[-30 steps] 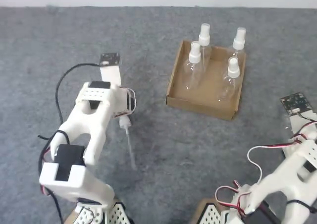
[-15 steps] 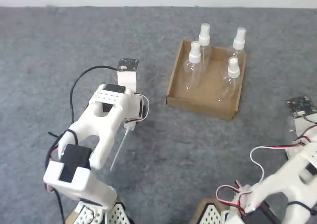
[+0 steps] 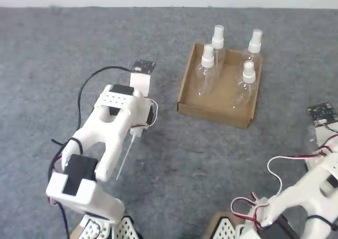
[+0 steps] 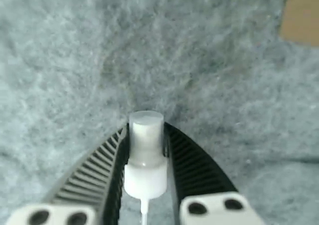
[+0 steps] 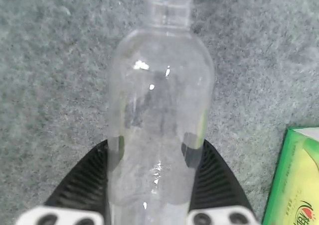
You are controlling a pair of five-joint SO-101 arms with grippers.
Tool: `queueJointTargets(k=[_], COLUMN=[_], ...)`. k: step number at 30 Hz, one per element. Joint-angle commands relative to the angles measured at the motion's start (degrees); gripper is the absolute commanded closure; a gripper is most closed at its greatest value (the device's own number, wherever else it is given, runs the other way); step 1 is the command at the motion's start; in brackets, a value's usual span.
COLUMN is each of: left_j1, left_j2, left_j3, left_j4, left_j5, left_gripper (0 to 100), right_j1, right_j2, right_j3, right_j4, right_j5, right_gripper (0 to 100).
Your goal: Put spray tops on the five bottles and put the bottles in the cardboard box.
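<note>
1. Left wrist view: the left hand (image 4: 144, 131) is closed down to a narrow gap, both ribbed fingers (image 4: 107, 160) pressed against a white spray top (image 4: 145, 155). The cap end sits at the fingertips.
2. High view: a thin dip tube (image 3: 124, 158) runs from the spray top back from the left hand, slanted. Whether its far end touches the desk (image 3: 63, 48) cannot be told, as the line is too fine there.
3. The cardboard box (image 3: 211, 113) lies ahead of the left hand and off to its right side, apart from it. One corner of it shows beyond the fingertips in the left wrist view.
4. Four capped bottles (image 3: 207, 70) stand upright inside the box, each with a white spray top fitted.
5. Right wrist view: the right hand (image 5: 152, 148) is nearly closed on a clear bottle (image 5: 159, 85), which it holds.
6. That bottle points away from the right hand, and its neck beyond the fingertips is bare, with no spray top on it.
7. A green carton (image 5: 294, 180) lies on the desk just beside the right hand, on one side of its fingers.
8. In the high view the right arm (image 3: 311, 186) sits well apart from the cardboard box, on the side away from the left hand.
</note>
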Motion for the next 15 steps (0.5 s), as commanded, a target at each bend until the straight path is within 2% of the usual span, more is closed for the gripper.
queueJointTargets(k=[1,3,8,11,15], left_j1=[0.4,0.4,0.3,-0.1,-0.1], left_j2=[-9.3,-14.7,-26.8,-32.7,-38.6], left_j3=[-2.6,-0.7,6.1,9.8,16.3], left_j4=[1.3,1.2,0.9,0.9,-2.3], left_j5=[-0.4,-0.3,-0.6,-1.4,-2.1], left_gripper=[99,99,99,99,99], right_j1=[-0.9,-2.6,-9.2,-9.7,-9.5], right_j2=[-1.8,-1.1,8.0,17.5,28.5], right_j3=[-0.4,-0.4,-4.7,-10.7,-17.8], right_j4=[-5.7,-8.4,-8.6,-8.6,-8.6], right_j5=[-7.1,-12.7,-15.1,-18.5,-18.7], right_gripper=[99.3,99.3,99.2,99.2,96.3])
